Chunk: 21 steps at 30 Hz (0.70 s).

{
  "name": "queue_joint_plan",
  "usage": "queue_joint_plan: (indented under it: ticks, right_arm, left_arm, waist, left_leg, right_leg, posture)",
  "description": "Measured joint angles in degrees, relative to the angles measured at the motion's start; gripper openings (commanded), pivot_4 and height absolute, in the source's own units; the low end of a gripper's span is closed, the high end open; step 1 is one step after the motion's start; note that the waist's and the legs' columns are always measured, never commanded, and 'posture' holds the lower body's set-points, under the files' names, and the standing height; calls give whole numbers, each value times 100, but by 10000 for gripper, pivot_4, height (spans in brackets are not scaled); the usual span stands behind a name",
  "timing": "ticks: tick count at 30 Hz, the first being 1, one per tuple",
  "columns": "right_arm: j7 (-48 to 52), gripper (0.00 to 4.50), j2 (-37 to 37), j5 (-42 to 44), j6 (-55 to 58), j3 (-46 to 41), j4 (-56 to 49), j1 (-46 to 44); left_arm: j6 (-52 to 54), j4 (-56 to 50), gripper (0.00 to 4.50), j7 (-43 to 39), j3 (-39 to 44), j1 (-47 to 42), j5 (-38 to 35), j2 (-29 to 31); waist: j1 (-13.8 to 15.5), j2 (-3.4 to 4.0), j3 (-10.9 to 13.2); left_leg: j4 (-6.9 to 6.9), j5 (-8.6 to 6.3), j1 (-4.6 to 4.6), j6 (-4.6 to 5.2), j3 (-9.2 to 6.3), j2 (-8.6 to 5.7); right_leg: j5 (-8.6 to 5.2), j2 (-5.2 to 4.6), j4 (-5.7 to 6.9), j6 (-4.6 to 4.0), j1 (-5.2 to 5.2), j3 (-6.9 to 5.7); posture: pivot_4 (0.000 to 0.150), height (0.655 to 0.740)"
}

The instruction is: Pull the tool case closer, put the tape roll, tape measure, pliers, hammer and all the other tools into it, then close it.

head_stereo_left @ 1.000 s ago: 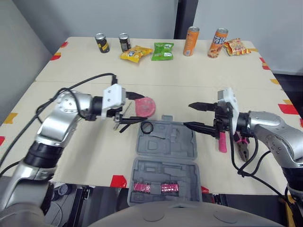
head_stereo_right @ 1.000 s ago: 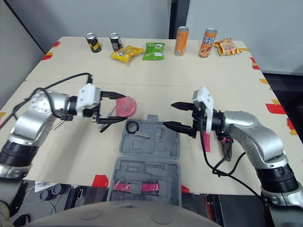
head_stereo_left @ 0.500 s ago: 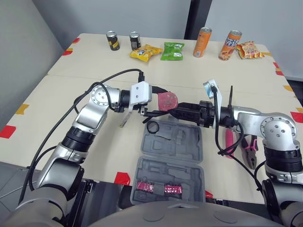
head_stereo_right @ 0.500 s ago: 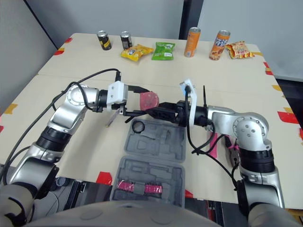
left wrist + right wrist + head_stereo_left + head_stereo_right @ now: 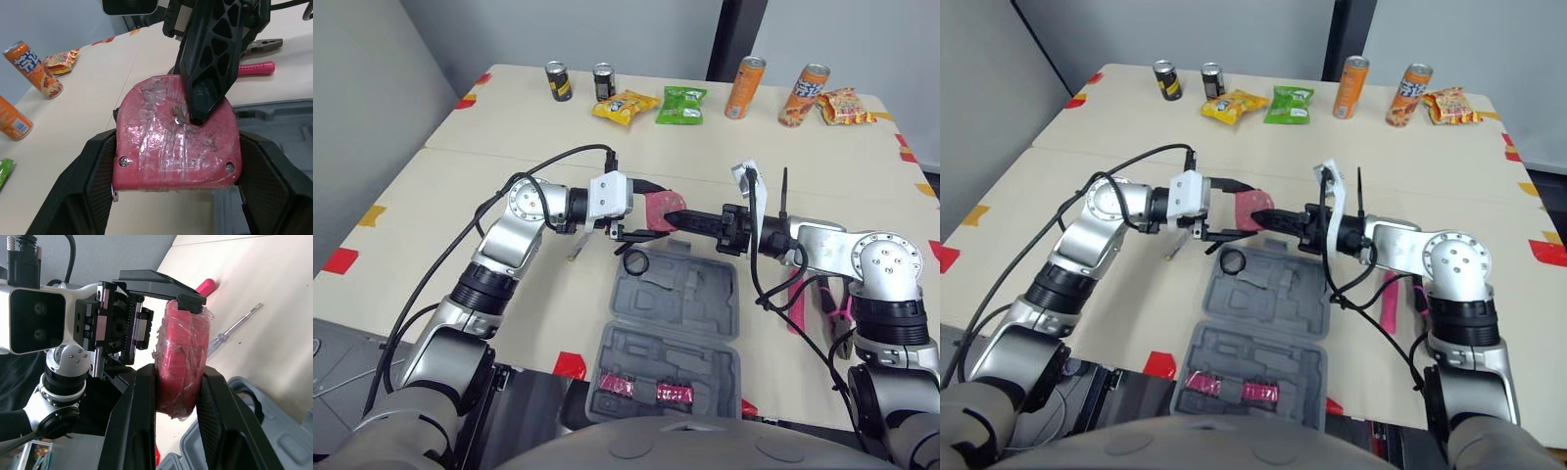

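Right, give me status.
Left gripper, right gripper both shut on tape measure. Held near open tool case. Pliers on table. Nothing in the way.

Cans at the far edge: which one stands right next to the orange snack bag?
The rightmost orange can, beside the orange snack bag. The other orange can stands nearer the green bag; both dark cans stand left of the yellow bag.

tape measure (image 5: 166,147): red plastic shell, wrapped in crinkled glossy clear film, small metal screws
tool case (image 5: 690,308): grey moulded plastic, matt
left gripper fingers (image 5: 95,181): black plastic, matt, fine-ribbed inner faces
table (image 5: 509,137): pale, smooth, matt
orange can (image 5: 745,88): glossy metal
green snack bag (image 5: 681,106): glossy film
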Motion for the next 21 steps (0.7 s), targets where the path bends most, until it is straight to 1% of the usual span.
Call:
queue_joint_plan:
  ticks: [1, 3, 4, 5, 9, 11, 14, 16, 18, 21]
  right_arm:
    - [-7, 6356, -20, 27, -13, 7, 2, 0]
    - [-8, 6354, -61, 51, -21, 8, 5, 1]
    - [3, 6354, -130, 58, -21, 8, -3, 1]
    - [7, 6354, -178, 65, -22, 5, -6, 2]
    - [39, 6354, -322, 91, -55, -11, -11, 54]
    - [119, 6354, -537, 122, -68, -86, -21, 270]
    - [269, 6354, -917, 187, -75, -329, -24, 612]
    - [338, 6354, -1044, 222, -78, -441, -51, 762]
    - [532, 6354, -1353, 263, -82, -634, -61, 1195]
    - [821, 6354, -1656, 166, -64, -832, -1, 1602]
  left_arm:
    - [2, -1, 30193, 1, 4, 1, -5, -5]
    - [39, -1, 40579, 9, 15, 8, -38, -39]
    - [101, -1, 43756, -9, 15, 17, -117, -65]
    - [147, -2, 44456, -18, 15, 25, -154, -71]
    - [398, -83, 44456, -89, 80, 125, -487, -53]
    - [647, -343, 44456, -193, 248, 314, -813, 101]
    - [1018, -666, 44456, -349, 653, 641, -1287, 525]
    - [1137, -871, 44456, -440, 800, 818, -1491, 690]
    - [1317, -1289, 44456, -657, 1030, 1287, -1862, 1072]
    - [1506, -1518, 44456, -874, 1326, 1675, -2166, 1451]
  waist:
    - [1, 0, 0]
    - [9, -1, 1]
    - [14, -2, 1]
    - [20, -2, 1]
    - [57, -2, 1]
    - [96, -2, 1]
    - [147, -2, 1]
    - [155, -2, 1]
    - [157, -1, 0]
    - [144, -2, 1]
  left_leg:
    - [1, 0, 0, 0, 0, 0]
    - [2, 0, -14, 0, 3, 0]
    - [1, -1, -21, -2, 7, 0]
    - [1, -4, -23, -7, 7, 1]
    - [1, -9, -23, -14, 6, 3]
    - [1, -10, -21, -15, 4, 4]
    - [0, -12, -22, -18, 3, 17]
    - [0, -18, -21, -29, 3, 25]
    - [-1, -22, -17, -34, 2, 31]
    - [-6, -22, -17, -36, 2, 36]
  right_leg:
    - [0, 0, 6, 0, -3, 1]
    - [0, 4, -2, 0, -2, 13]
    - [0, 8, -15, 1, 2, 24]
    - [0, 13, -19, 1, 4, 30]
    - [0, 19, -19, 2, 6, 37]
    - [1, 20, -18, 3, 6, 37]
    - [0, 29, -22, 4, 4, 36]
    - [0, 33, -22, 4, 4, 33]
    - [0, 33, -20, 4, 1, 24]
    - [-1, 35, -19, 5, -12, 18]
  posture:
    - [1500, 7400]
    - [1500, 7400]
    - [1500, 7400]
    - [1500, 7400]
    - [1500, 7400]
    - [1500, 7400]
    - [1500, 7400]
    - [1500, 7400]
    - [1500, 7400]
    - [1500, 7400]
